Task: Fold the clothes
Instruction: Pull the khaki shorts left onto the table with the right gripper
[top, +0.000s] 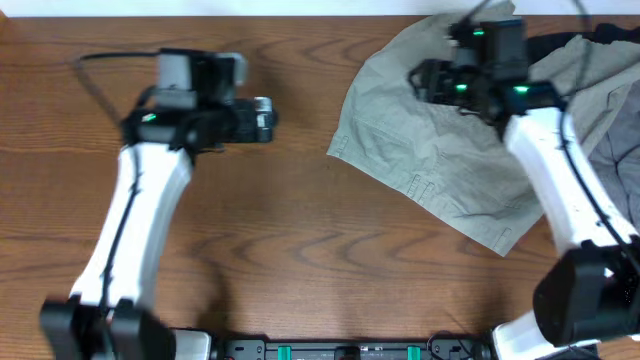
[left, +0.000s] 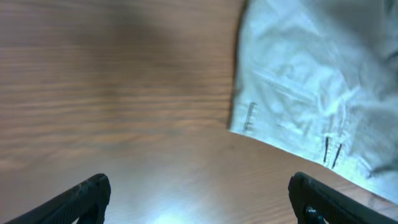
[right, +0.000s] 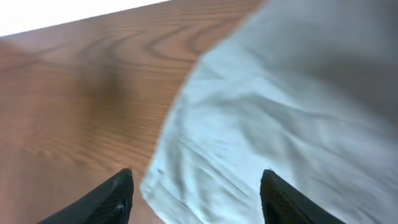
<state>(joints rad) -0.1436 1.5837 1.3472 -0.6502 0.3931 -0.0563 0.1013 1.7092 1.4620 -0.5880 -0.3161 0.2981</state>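
Note:
The pale khaki-green shorts (top: 440, 150) lie crumpled at the table's right, their waistband edge facing left. In the left wrist view they (left: 311, 93) fill the upper right. In the right wrist view they (right: 280, 124) fill the right half. My left gripper (top: 262, 117) is open and empty over bare wood, left of the shorts; its fingers (left: 199, 199) frame bare table. My right gripper (top: 425, 80) is open above the shorts' upper part, its fingers (right: 196, 196) spread over the cloth's edge.
A darker grey garment (top: 615, 150) and a black garment (top: 570, 45) lie at the far right, partly under the shorts and my right arm. The wooden table (top: 300, 230) spreads to the left and front. A white surface shows beyond the far edge (right: 62, 15).

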